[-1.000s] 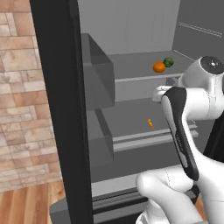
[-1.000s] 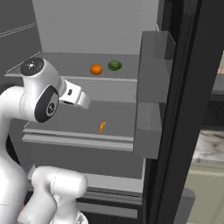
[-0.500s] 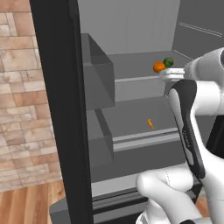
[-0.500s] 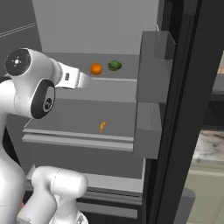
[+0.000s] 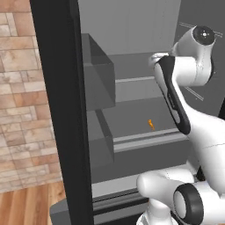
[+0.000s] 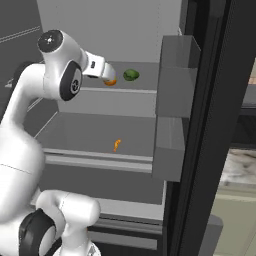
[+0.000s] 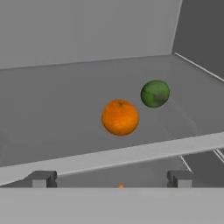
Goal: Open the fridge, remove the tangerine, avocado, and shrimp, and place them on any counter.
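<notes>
Three items left in the opened fridge (image 6: 200,125).
Hand (image 7: 111,179) spread wide, empty, facing the tangerine (image 7: 120,117); avocado (image 7: 155,93) and shrimp (image 6: 116,145) untouched.

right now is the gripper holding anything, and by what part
Nothing is held. In the hand view the gripper is open, its fingertips wide apart short of the shelf edge, with the tangerine and avocado resting free on the shelf beyond.

The fridge (image 6: 210,125) is showing black doors and a light grey interior. The tangerine (image 7: 120,117) is glowing bright orange beside the dark green avocado (image 7: 155,93). The shrimp (image 6: 116,145) is showing orange. The counter (image 6: 240,172) is showing grey-white marbling. The brick wall (image 5: 22,101) is showing tan and brown.
</notes>
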Tool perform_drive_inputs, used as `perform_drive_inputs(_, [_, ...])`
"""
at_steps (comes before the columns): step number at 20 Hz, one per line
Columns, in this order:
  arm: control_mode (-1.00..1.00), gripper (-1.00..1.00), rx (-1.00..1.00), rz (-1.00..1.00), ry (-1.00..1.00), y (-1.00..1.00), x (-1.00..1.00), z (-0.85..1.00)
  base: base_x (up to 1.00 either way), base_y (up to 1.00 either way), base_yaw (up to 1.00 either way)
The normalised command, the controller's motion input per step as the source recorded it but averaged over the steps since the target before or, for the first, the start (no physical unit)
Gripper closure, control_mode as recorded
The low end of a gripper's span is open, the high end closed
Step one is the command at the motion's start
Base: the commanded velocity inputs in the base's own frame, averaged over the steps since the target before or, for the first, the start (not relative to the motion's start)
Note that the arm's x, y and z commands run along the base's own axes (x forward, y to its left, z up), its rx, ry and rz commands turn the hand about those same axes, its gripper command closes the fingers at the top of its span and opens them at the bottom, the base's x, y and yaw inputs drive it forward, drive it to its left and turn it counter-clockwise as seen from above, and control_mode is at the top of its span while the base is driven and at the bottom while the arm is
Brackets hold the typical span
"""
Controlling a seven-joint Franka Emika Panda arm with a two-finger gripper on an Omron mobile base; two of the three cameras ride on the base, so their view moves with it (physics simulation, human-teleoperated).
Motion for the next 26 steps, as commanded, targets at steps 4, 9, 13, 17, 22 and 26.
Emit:
perform_drive_inputs(4, [-1.0,-1.0,0.0,-0.01,0.22,-0.17,0.95,-0.18,0.0,0.0,0.0])
perform_drive_inputs(9, [-1.0,-1.0,0.0,-0.01,0.17,-0.19,0.75,-0.28,0.0,0.0,0.0])
perform_drive_inputs(13, [-1.0,-1.0,0.0,0.0,0.06,-0.11,0.54,-0.34,0.0,0.0,0.0])
perform_drive_inputs(17, [-1.0,-1.0,0.0,0.0,0.0,-0.07,0.18,-0.32,0.0,0.0,0.0])
perform_drive_inputs(22, [-1.0,-1.0,0.0,0.0,-0.02,-0.03,-0.1,-0.3,0.0,0.0,0.0])
perform_drive_inputs(26, [-1.0,-1.0,0.0,0.0,-0.04,-0.01,-0.06,-0.24,0.0,0.0,0.0])
